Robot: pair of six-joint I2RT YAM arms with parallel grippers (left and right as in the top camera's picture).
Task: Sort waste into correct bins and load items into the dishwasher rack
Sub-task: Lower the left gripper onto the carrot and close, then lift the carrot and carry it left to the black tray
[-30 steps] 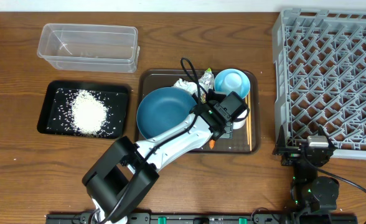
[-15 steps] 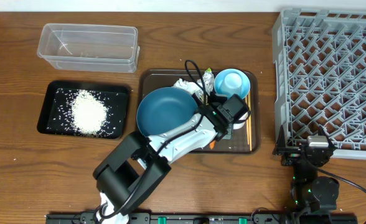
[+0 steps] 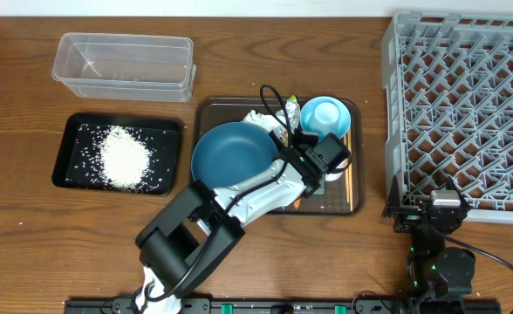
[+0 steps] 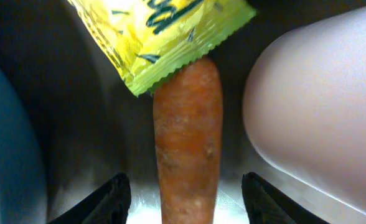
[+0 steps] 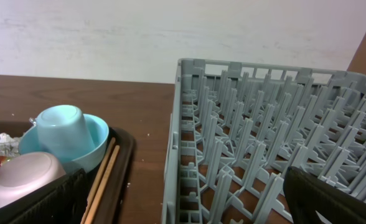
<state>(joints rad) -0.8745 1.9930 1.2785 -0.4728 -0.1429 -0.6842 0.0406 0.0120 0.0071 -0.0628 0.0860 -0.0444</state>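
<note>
- Grey dishwasher rack (image 3: 461,105): right side of the table.
- Brown serving tray (image 3: 208,109): centre, bearing the dark blue plate (image 3: 226,157), light blue bowl (image 3: 326,113), white cup (image 4: 320,106) and chopsticks (image 3: 347,174) (along its right edge).
- Black tray (image 3: 69,131): left, holding rice (image 3: 124,157).
- Clear tub (image 3: 124,65): behind it.
- Left gripper (image 4: 188,199): jaws apart, straddling the carrot (image 4: 188,137), whose far end lies under the yellow-green wrapper (image 4: 164,31).
- Right gripper (image 5: 183,186): jaws wide apart, nothing between, beside the rack.

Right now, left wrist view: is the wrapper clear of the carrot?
No, the wrapper lies with its lower edge over the far tip of the carrot.
</note>
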